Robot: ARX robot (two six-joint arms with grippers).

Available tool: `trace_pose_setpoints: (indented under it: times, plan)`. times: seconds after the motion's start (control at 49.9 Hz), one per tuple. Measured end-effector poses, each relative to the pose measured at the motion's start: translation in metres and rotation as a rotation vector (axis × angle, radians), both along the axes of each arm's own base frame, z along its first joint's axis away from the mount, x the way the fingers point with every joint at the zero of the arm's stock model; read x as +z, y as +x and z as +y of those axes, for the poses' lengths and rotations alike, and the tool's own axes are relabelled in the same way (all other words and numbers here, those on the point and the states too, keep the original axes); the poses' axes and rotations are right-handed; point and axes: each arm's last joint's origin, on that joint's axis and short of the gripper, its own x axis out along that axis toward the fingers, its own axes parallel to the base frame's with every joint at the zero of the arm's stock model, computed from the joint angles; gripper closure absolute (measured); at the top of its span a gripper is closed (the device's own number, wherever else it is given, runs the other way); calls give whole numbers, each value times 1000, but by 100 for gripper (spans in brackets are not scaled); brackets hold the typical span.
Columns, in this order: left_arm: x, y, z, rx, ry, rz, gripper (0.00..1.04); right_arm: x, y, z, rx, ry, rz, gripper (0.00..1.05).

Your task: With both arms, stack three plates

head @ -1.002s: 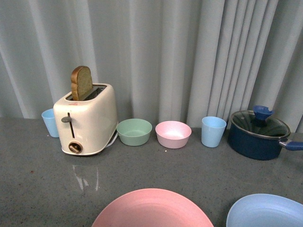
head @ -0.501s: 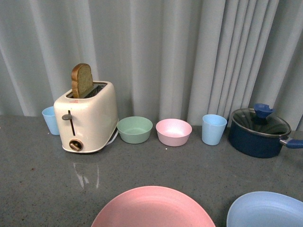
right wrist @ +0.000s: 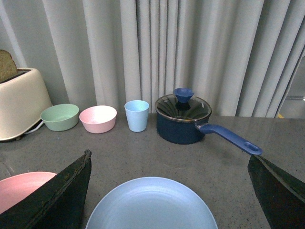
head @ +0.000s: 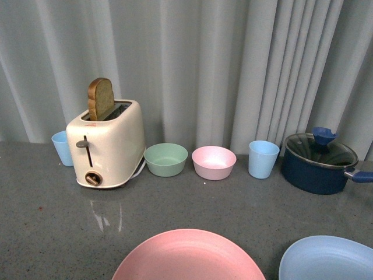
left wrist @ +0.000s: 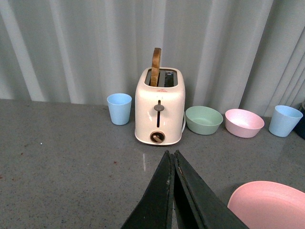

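Now, front cam: pink plate [head: 188,256] sits at 6 o'clock on the grey counter [head: 46,227], cut off by the frame edge. Blue plate [head: 326,259] is at 5 o'clock, near it w/ bare counter between, not touching. Back row along the curtain [head: 198,64], approx 9 to 3 o'clock: left cup [head: 60,147], toaster [head: 106,144] w/ bread [head: 100,99] sticking up, green bowl [head: 166,159], pink bowl [head: 214,162], right cup [head: 263,158], lidded pot [head: 317,163].

L gripper [left wrist: 172,155]: fingers pressed together, nothing between them, pointing at the toaster. The pink plate lies near, off to one side.

R gripper [right wrist: 169,156]: fingers spread wide, holding nothing. The blue plate lies in the gap between them, and the pink plate's edge shows by one finger.
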Motion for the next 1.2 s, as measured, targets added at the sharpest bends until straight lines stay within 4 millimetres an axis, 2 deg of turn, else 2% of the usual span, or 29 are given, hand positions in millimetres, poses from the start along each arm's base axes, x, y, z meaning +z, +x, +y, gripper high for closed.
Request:
trace_pose_setpoints:
  times: [0.561, 0.702, 0.862, 0.882, 0.942, 1.143, 1.203]
  plan:
    - [0, -13, 0, 0, 0, -1, 101, 0, 0, 0, 0, 0, 0, 7]
    - [-3, -24, 0, -1, 0, 8, 101, 0, 0, 0, 0, 0, 0, 7]
    - [-3, -25, 0, -1, 0, 5, 101, 0, 0, 0, 0, 0, 0, 7]
    - [-3, -25, 0, -1, 0, 5, 100, 0, 0, 0, 0, 0, 0, 7]
    - [-3, -25, 0, -1, 0, 5, 84, 0, 0, 0, 0, 0, 0, 7]
    - [-3, -25, 0, -1, 0, 5, 50, 0, 0, 0, 0, 0, 0, 7]
    - [-3, -25, 0, -1, 0, 5, 39, 1, 0, -1, -50, 84, 132, 7]
